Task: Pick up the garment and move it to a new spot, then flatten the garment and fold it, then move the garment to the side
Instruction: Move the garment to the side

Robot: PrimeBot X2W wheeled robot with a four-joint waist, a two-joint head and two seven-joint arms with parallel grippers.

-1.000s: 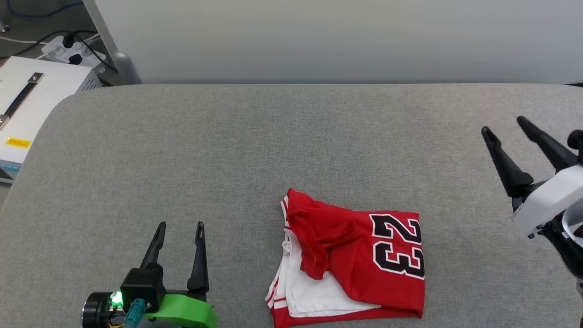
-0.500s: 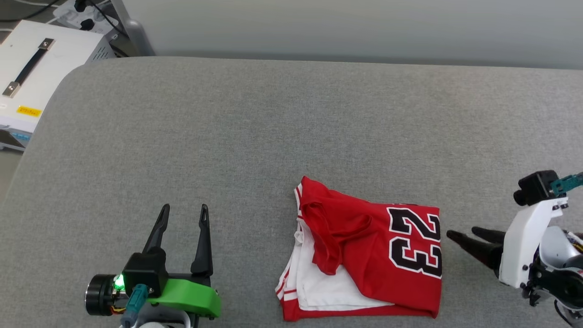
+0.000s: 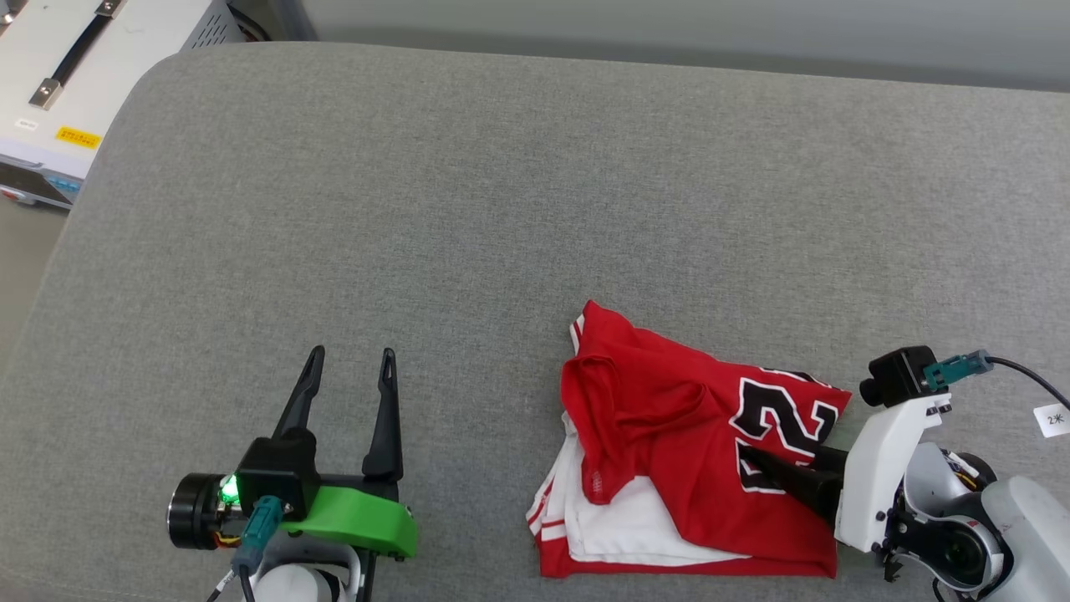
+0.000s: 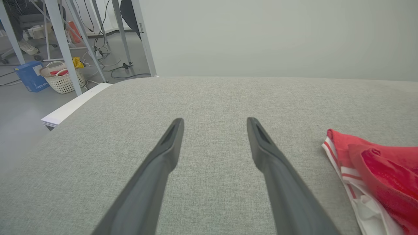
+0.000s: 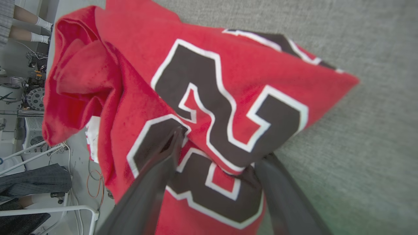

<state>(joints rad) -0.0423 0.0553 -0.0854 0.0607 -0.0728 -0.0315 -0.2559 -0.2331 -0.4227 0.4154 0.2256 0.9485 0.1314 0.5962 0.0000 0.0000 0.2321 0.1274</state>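
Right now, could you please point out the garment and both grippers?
garment [image 3: 660, 401], head view, red body fabric.
left gripper [image 3: 353, 351], head view, between its fingertips.
right gripper [image 5: 221, 143], right wrist view, between its fingertips.

1. The garment [image 3: 669, 451] lies on the table [image 3: 501, 209], near the front edge and over to the right.
2. The left gripper [image 3: 351, 368] is above the table, left of the garment and well apart from it. Its fingers point to the back.
3. The right gripper [image 3: 756, 461] is at the garment's right edge. One finger lies on top of the cloth. The other is at the edge, and its tip seems to be under the cloth.
4. A box [image 3: 50, 84] sits off the table, past its back left corner.
5. In the left wrist view, a basket [image 4: 62, 78] stands on the floor [image 4: 19, 124] past that corner, with a small box [image 4: 31, 76] just beside it.
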